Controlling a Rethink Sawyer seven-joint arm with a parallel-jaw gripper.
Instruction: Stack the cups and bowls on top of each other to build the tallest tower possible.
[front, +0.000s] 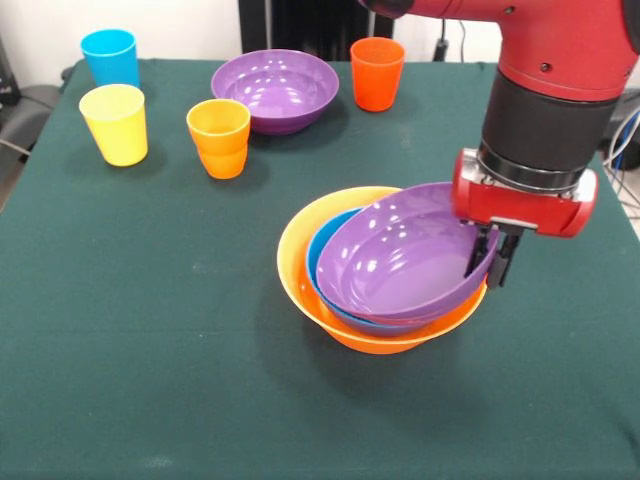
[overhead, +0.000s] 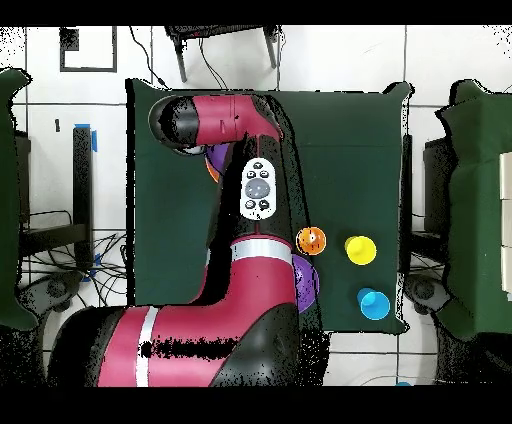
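The tower stands right of centre in the front view: a large orange bowl (front: 345, 325) holds a blue bowl (front: 322, 258), and a wide purple bowl (front: 400, 255) lies tilted in that, right rim raised. My gripper (front: 486, 262) is shut on that raised rim, one finger inside and one outside. A second purple bowl (front: 275, 90) sits at the back. Standing loose are the light blue cup (front: 110, 57), yellow cup (front: 115, 123), orange cup (front: 219, 137) and red-orange cup (front: 377, 73). From overhead the arm hides the gripper and nearly all of the tower.
A dark green cloth covers the table (front: 150, 330). Overhead, the orange cup (overhead: 311, 240), yellow cup (overhead: 360, 250) and light blue cup (overhead: 374, 303) stand right of the arm, and the second purple bowl (overhead: 306, 282) peeks out beside it.
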